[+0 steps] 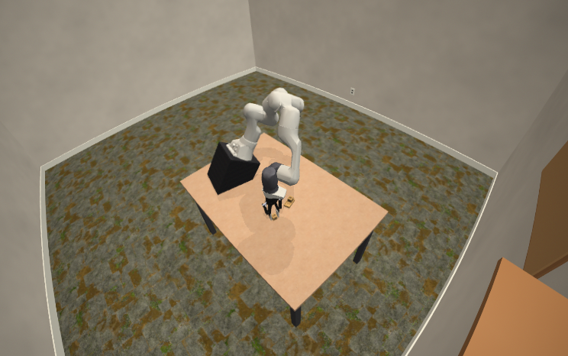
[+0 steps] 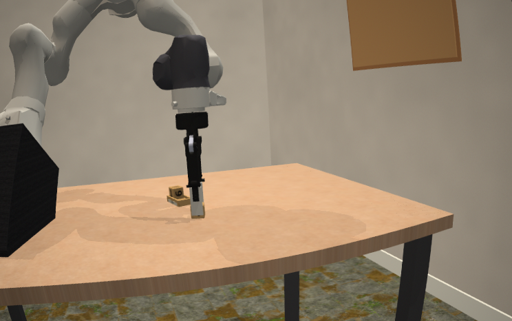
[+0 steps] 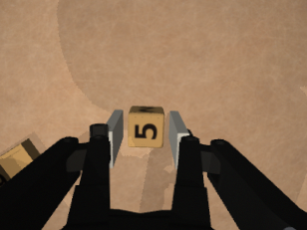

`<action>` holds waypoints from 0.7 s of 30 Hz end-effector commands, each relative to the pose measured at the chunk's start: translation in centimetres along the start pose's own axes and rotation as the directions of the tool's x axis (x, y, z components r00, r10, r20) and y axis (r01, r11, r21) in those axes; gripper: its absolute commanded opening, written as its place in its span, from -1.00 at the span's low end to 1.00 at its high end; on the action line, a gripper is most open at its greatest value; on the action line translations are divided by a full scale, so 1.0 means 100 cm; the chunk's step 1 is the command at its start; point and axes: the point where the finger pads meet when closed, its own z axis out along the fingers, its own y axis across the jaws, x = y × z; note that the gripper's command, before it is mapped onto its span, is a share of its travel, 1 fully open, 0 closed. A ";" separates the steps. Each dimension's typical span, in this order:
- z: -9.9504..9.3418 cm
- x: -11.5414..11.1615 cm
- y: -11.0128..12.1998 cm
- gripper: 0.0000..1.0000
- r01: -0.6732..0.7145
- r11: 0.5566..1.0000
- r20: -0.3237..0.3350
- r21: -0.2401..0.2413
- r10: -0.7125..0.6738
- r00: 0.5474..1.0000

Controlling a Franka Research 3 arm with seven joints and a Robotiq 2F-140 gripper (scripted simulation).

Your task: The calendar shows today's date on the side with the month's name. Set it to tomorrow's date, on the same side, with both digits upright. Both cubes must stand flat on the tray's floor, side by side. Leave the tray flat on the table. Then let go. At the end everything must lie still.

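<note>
A wooden cube (image 1: 274,217) (image 2: 203,212) (image 3: 146,129) stands on the table between the fingertips. Its top face shows a 5 turned on its side in the wrist view, and a dark mark shows on its far side. My gripper (image 1: 274,215) (image 2: 197,206) (image 3: 146,123) points down and is open, with a narrow gap on each side of the cube. The small wooden tray (image 1: 287,205) (image 2: 183,203) lies on the table beside the gripper. A second cube (image 1: 290,199) (image 2: 175,191) is in it, with a digit like 6 or 9 on one side. The month's name is not readable.
The wooden table (image 1: 327,221) (image 2: 272,234) carries the arm's black base block (image 1: 232,169) (image 2: 28,192) at one end. The tray is close to the fingers, at the lower left in the wrist view. The arm's shadow falls across the table.
</note>
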 end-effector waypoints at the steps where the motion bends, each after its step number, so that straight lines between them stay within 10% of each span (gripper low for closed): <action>1: 0.000 0.002 0.001 -0.42 0.000 1.000 -0.005 0.001 0.000 1.000; 12: -0.011 0.002 0.001 -0.42 0.000 1.000 -0.005 0.001 0.000 1.000; 21: -0.055 0.001 0.001 -0.42 0.000 1.000 -0.005 0.001 0.000 1.000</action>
